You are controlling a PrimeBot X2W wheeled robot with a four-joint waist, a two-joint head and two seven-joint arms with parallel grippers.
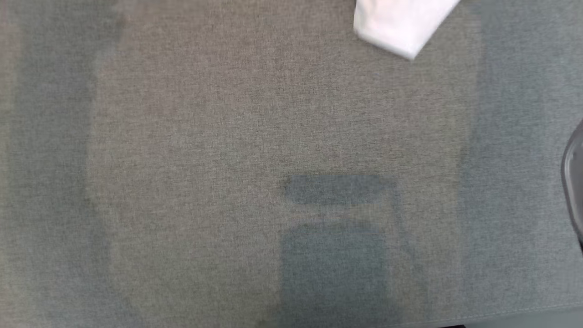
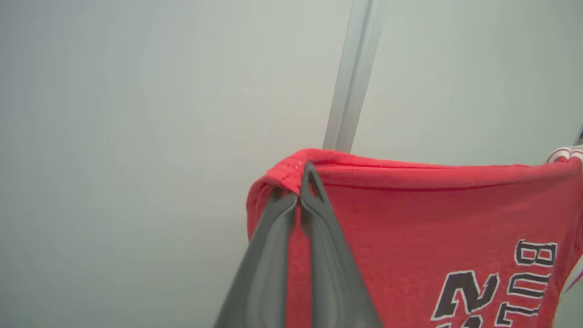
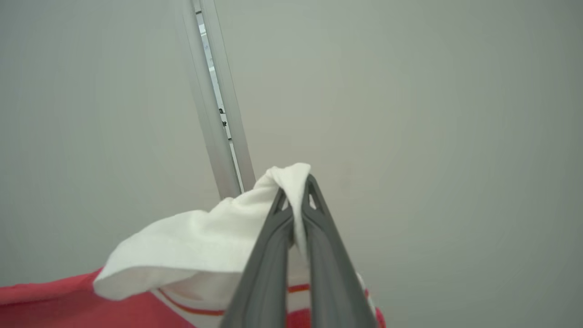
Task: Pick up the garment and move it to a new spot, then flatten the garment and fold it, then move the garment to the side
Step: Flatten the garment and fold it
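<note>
Left wrist view: one red-and-white knit garment (image 2: 432, 218) hangs before one grey metal post (image 2: 350, 77). The left gripper (image 2: 296, 182) is pinched tight on its red hem, and the right gripper (image 3: 296, 187) is clamped on its white cloth.

My head camera looks down on the grey table (image 1: 182, 136). My wrist cameras sit close behind my fingers (image 2: 268, 255), facing a pale wall (image 2: 114, 114). Both see the red shirt (image 2: 432, 205) and the post (image 2: 350, 73).
</note>
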